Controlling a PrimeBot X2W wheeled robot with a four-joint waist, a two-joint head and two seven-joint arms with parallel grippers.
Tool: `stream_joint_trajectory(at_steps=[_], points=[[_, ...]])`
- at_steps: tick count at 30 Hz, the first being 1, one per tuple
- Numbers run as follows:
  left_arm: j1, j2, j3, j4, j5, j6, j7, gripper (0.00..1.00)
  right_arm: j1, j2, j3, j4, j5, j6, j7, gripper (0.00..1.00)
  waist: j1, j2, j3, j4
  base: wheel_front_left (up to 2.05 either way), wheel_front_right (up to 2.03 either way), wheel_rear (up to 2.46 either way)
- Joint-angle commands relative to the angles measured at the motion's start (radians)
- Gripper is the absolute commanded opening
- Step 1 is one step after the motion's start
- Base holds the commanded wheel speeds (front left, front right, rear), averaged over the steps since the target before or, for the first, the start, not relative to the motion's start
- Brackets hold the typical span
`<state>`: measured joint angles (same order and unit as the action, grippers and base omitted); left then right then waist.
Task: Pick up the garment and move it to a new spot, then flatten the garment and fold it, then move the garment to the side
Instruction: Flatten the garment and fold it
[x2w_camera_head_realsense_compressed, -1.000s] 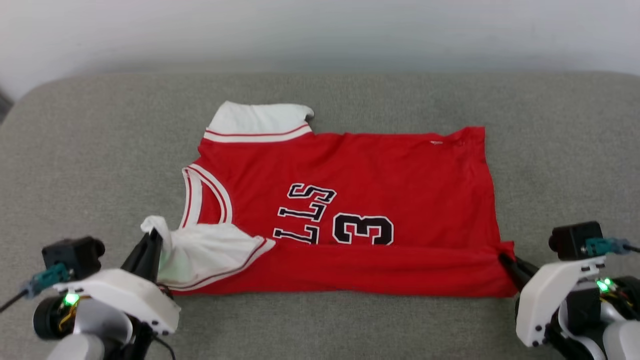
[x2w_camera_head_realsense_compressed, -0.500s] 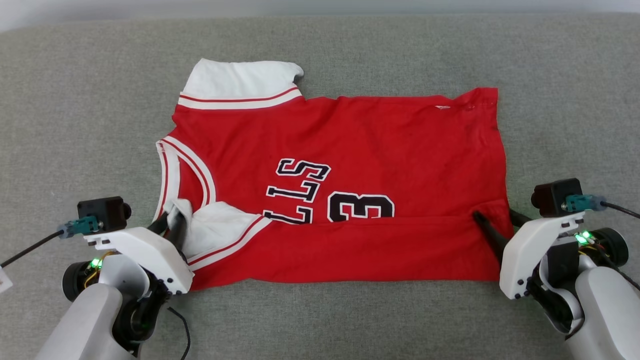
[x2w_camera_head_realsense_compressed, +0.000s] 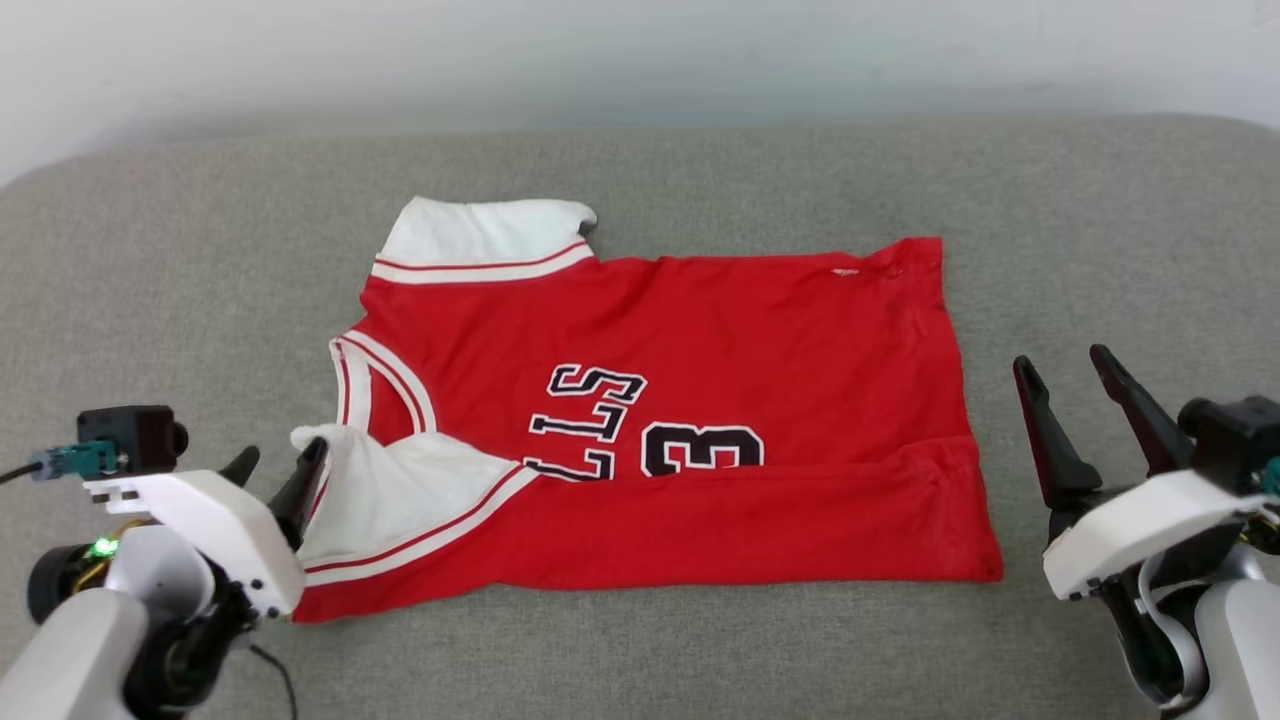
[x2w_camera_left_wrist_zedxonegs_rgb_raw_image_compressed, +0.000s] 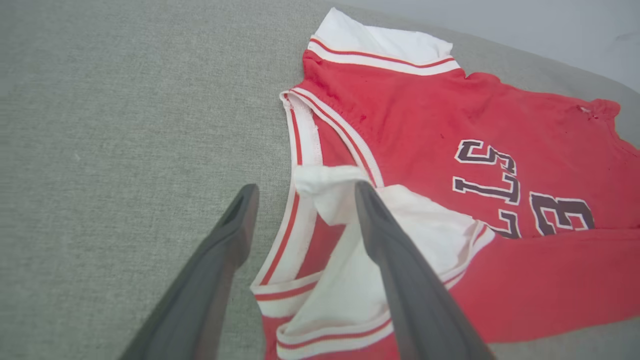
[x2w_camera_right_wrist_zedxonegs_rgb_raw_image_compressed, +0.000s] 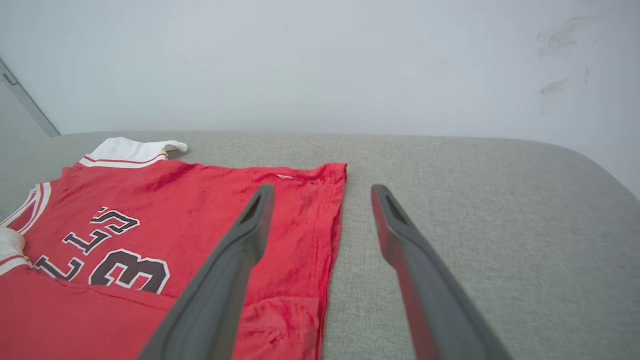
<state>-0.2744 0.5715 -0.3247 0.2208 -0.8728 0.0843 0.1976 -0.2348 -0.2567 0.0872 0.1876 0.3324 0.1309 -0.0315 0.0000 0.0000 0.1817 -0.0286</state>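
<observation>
While I watch the head view, the red jersey-style shirt (x2w_camera_head_realsense_compressed: 700, 400) with white sleeves and a black "3" lies flat on the grey fabric cushion (x2w_camera_head_realsense_compressed: 640, 170). Its long axis runs 9 to 3 o'clock, neck opening (x2w_camera_head_realsense_compressed: 350, 390) at 9, hem (x2w_camera_head_realsense_compressed: 955, 400) at 3, and the near long edge is folded over toward 12. My left gripper (x2w_camera_head_realsense_compressed: 282, 462) sits at the shirt's 8 o'clock, jaws spread and gripping nothing, one finger against the folded white sleeve (x2w_camera_head_realsense_compressed: 400, 500). My right gripper (x2w_camera_head_realsense_compressed: 1060, 362) stands just clear of the hem at 4 o'clock, likewise spread and empty.

Through the left wrist view, the left gripper (x2w_camera_left_wrist_zedxonegs_rgb_raw_image_compressed: 306, 192) straddles the striped trim, and the shirt fans away toward 2 o'clock.

Through the right wrist view, the right gripper (x2w_camera_right_wrist_zedxonegs_rgb_raw_image_compressed: 322, 192) points to 12, the hem edge runs up between its fingers, and the shirt lies toward 9.

I judge the left arm nearer. The near left corner looks like the next grab.
</observation>
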Motion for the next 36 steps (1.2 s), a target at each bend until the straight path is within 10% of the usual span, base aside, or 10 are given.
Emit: stream_joint_trajectory(at_steps=[1,13,20,21,22,24,36], points=[[0.023,0.038,0.002,-0.038,-0.019,0.011,0.061,1.0,0.031,0.022,-0.025,-0.037,-0.023,0.0,-0.017,1.0,0.0,0.0,-0.025,-0.016,0.0,0.0,0.0],[0.131,0.2,-0.009,-0.16,-0.15,0.092,0.436,1.0,0.122,0.132,-0.065,-0.254,-0.108,0.0,0.004,1.0,0.0,0.0,0.029,-0.099,0.0,0.0,0.0],[0.172,0.185,-0.007,-0.114,-0.215,0.101,0.493,1.0,0.129,0.163,-0.058,-0.287,-0.108,0.0,-0.001,1.0,0.0,0.0,0.083,-0.129,0.0,0.0,0.0],[0.173,0.178,-0.011,-0.107,-0.223,0.094,0.499,0.9,0.133,0.165,-0.06,-0.283,-0.106,0.0,0.005,1.0,0.0,0.0,0.087,-0.131,0.0,0.0,0.0],[0.172,0.167,-0.013,-0.102,-0.231,0.089,0.499,0.46,0.134,0.168,-0.061,-0.281,-0.105,0.0,0.01,1.0,0.0,0.0,0.09,-0.132,0.0,0.0,0.0],[0.169,0.14,-0.014,-0.099,-0.254,0.067,0.497,0.0,0.133,0.169,-0.062,-0.277,-0.097,0.0,0.018,1.0,0.0,0.0,0.093,-0.13,0.0,0.0,0.0],[0.132,0.138,0.018,-0.163,-0.192,0.006,0.344,0.0,0.142,0.083,-0.084,-0.222,0.01,0.0,0.368,1.0,0.0,0.0,0.024,-0.066,0.0,0.0,0.0]])
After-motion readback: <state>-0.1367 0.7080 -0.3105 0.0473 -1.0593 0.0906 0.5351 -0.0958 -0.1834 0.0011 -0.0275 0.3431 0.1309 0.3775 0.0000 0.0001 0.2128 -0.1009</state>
